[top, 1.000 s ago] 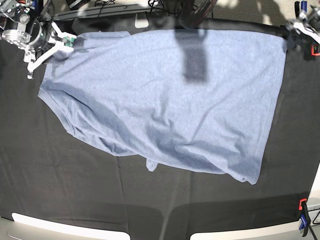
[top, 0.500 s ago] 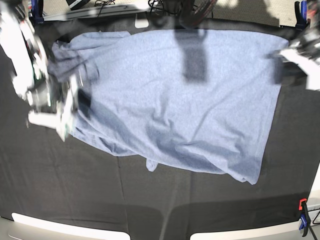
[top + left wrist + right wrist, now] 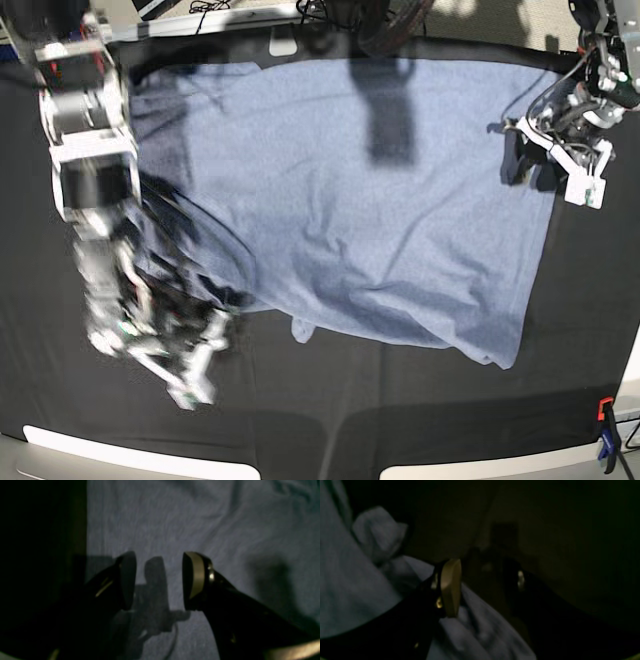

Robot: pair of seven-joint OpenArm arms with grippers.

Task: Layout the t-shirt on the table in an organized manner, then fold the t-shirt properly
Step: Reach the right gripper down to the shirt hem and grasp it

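T-shirt (image 3: 350,200) fabric, heathered blue-grey, lies spread across the far and middle part of the black desk (image 3: 300,400) in the base view, its near edge rumpled and running slantwise toward a corner at the near right. That view alone takes in both arms: the right claw (image 3: 190,365) sits low at the near left, smeared by motion blur, just off the shirt's bunched near-left edge, and from here I cannot tell how wide it stands or whether cloth is in it. The left claw (image 3: 560,165) hangs over the shirt's far right edge, dark fingers apart. An orange and blue clip (image 3: 605,430) grips the desk's near right edge. The left wrist view shows what the base view cannot: the left claw (image 3: 158,580) with its jaws partly open, nothing between them, smooth shirt cloth (image 3: 200,517) below and its own shadow on it, black desk (image 3: 37,555) at the left. The right wrist view, very dark, shows the right claw (image 3: 485,587) parted, a crumpled fold of shirt (image 3: 470,630) lying against one tan pad; whether it is pinched I cannot tell. No lettering or label can be read in any view.
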